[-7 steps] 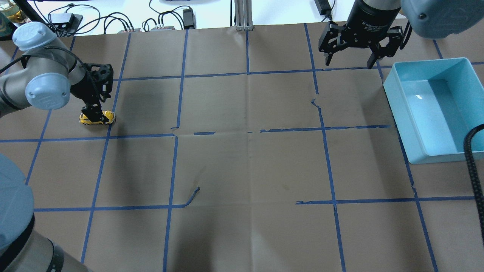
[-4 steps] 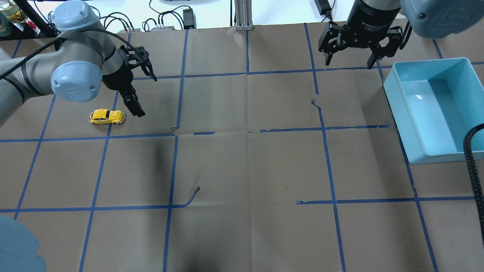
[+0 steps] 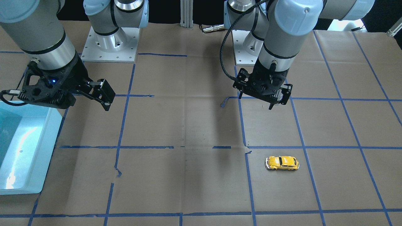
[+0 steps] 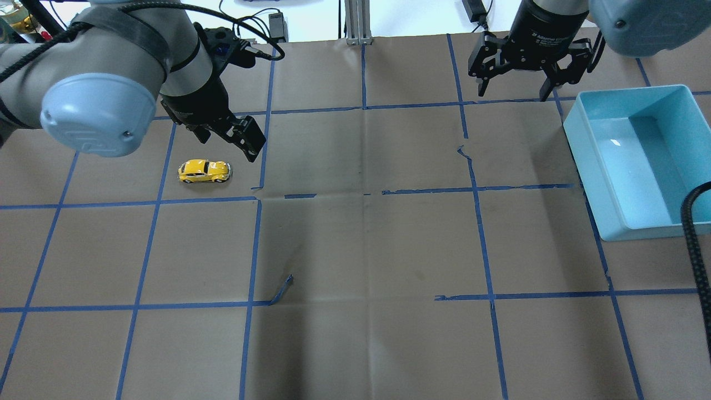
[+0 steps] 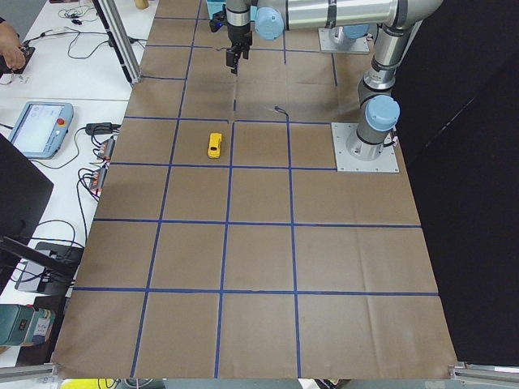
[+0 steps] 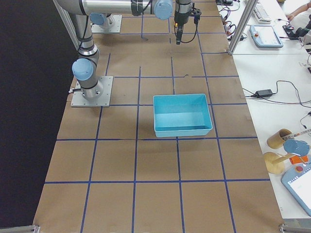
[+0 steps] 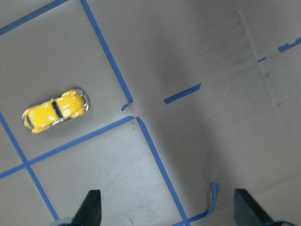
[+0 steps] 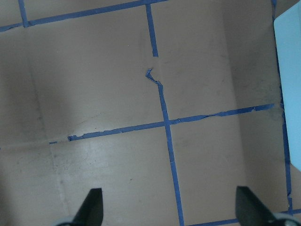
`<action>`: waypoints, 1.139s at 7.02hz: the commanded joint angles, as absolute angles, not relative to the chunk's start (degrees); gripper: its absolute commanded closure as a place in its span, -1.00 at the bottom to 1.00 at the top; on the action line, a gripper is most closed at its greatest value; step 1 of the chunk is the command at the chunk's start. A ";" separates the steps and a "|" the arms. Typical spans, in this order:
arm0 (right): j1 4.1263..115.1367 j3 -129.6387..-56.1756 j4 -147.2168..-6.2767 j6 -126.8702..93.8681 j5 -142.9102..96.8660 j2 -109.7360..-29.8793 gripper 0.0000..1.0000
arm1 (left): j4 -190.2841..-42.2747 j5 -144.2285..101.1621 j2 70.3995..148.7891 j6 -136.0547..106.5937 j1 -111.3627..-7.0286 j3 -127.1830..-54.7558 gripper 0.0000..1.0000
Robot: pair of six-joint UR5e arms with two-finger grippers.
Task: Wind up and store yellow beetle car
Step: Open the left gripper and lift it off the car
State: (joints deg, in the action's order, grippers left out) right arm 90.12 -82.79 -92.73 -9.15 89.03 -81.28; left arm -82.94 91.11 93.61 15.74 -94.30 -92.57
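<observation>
Resting on its wheels, the yellow beetle car (image 4: 204, 171) stood on the paper-covered desk (image 4: 366, 250) in the robot's left half. It sat inside one square of the blue tape grid (image 4: 166, 305), close to one of its lines. The left end effector (image 7: 169, 207) hung above the desk near the car without touching it, jaws spread wide and empty. The right end effector (image 4: 514, 91) hovered toward the desk's far side, likewise spread and empty, beside the light-blue bin (image 4: 589, 183), which lay well apart from the car.

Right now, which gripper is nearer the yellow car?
The left gripper, open close by the yellow beetle car; the right gripper hangs far off beside the blue bin.
</observation>
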 commanded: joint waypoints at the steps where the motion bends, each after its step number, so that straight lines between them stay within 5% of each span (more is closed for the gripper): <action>1: 90.17 -82.88 -92.72 -9.14 89.03 -81.21 -1.00 | -89.46 94.54 94.55 5.91 -93.18 -86.68 -1.00; 8: 89.83 -83.58 -95.35 -6.43 89.21 -81.12 -1.00 | -94.84 91.41 92.55 6.50 -89.91 -84.64 -1.00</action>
